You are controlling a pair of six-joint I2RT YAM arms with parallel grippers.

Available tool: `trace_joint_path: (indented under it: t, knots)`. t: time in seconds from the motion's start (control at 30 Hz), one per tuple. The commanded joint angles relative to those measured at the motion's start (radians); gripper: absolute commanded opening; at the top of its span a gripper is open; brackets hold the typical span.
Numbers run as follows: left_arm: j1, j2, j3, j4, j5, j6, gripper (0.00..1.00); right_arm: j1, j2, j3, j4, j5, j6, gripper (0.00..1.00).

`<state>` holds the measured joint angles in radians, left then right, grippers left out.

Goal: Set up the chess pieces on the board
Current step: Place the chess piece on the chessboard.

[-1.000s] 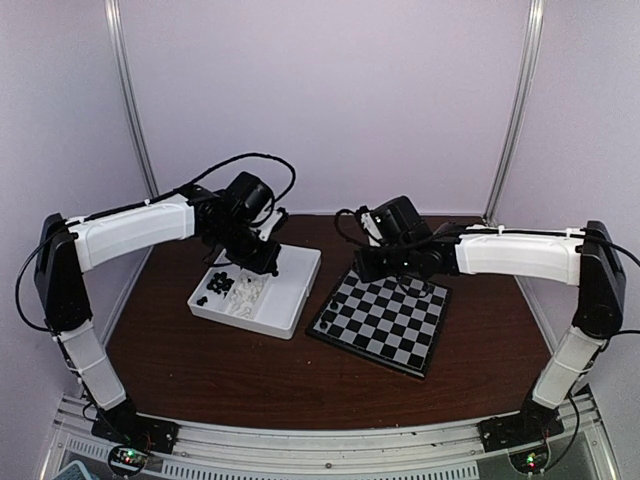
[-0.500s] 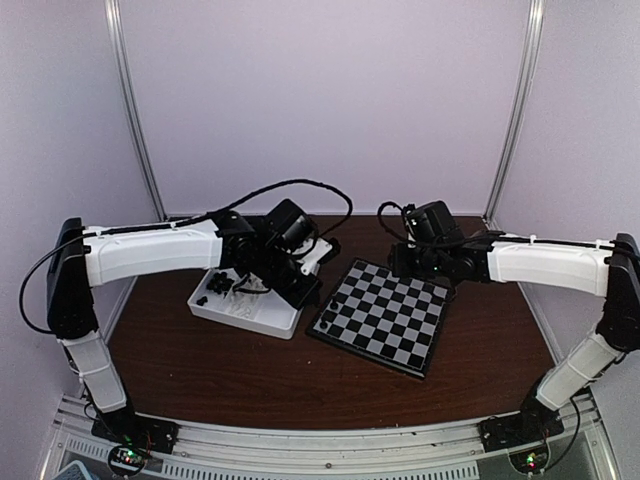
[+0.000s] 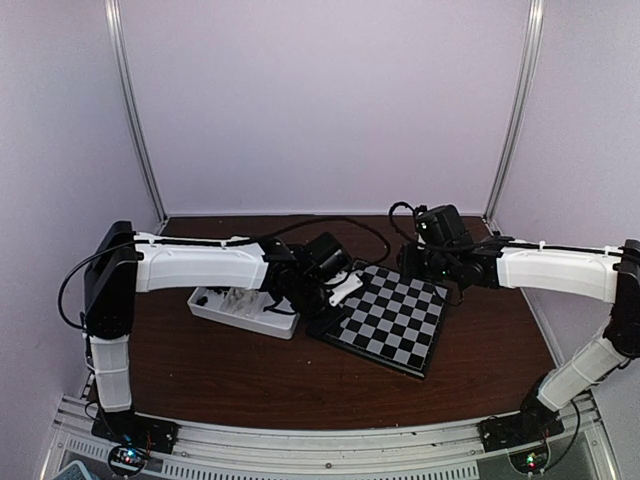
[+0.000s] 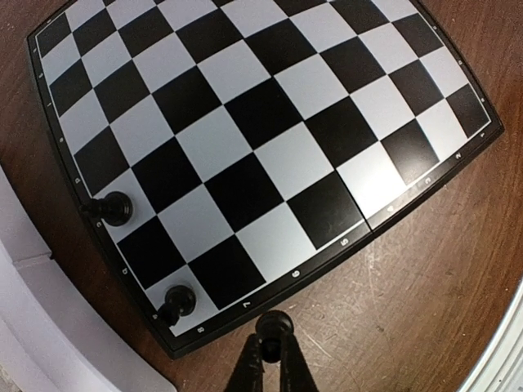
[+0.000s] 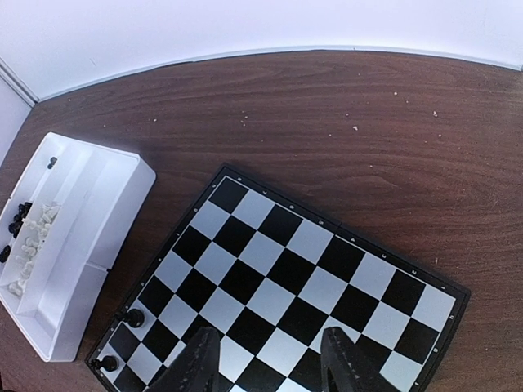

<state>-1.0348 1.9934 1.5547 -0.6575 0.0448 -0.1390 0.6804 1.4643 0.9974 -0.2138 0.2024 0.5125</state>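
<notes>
The board point(image 4: 270, 106) of black and pale squares fills the left wrist view. Two black chess pieces point(image 4: 114, 208) point(image 4: 177, 300) stand on squares along its edge by one corner. My left gripper point(image 4: 272, 347) is shut on a third black piece point(image 4: 274, 325), held just outside the board's numbered rim, above the brown table. In the top view the left gripper point(image 3: 328, 318) hangs at the board's point(image 3: 395, 320) left corner. My right gripper point(image 5: 270, 363) is open and empty above the board point(image 5: 278, 269), and sits at its far side point(image 3: 418, 272) in the top view.
A white divided tray point(image 5: 82, 245) lies left of the board and holds loose white pieces point(image 5: 33, 245) and black pieces point(image 5: 16, 220). In the top view the tray point(image 3: 240, 310) is partly under my left arm. Walls close the table at the back and sides.
My left arm has swung right from the tray to the board's left corner, gripper staying shut. My right arm has moved a little right, along the board's far edge.
</notes>
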Motion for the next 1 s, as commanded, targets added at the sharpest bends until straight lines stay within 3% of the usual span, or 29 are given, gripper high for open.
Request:
trace_joint_path:
  t: [0.0,0.53,0.97]
  knots:
    - [-0.004,0.036,0.043,0.016,-0.011,0.034,0.0,-0.009,-0.025,-0.012,0.016,0.025,0.017,0.45]
    - [-0.003,0.113,0.084,0.016,-0.139,0.056,0.0,-0.021,-0.04,-0.036,0.026,0.018,0.015,0.45]
    - [-0.004,0.143,0.108,0.012,-0.159,0.051,0.02,-0.022,-0.032,-0.034,0.03,0.014,0.008,0.45]
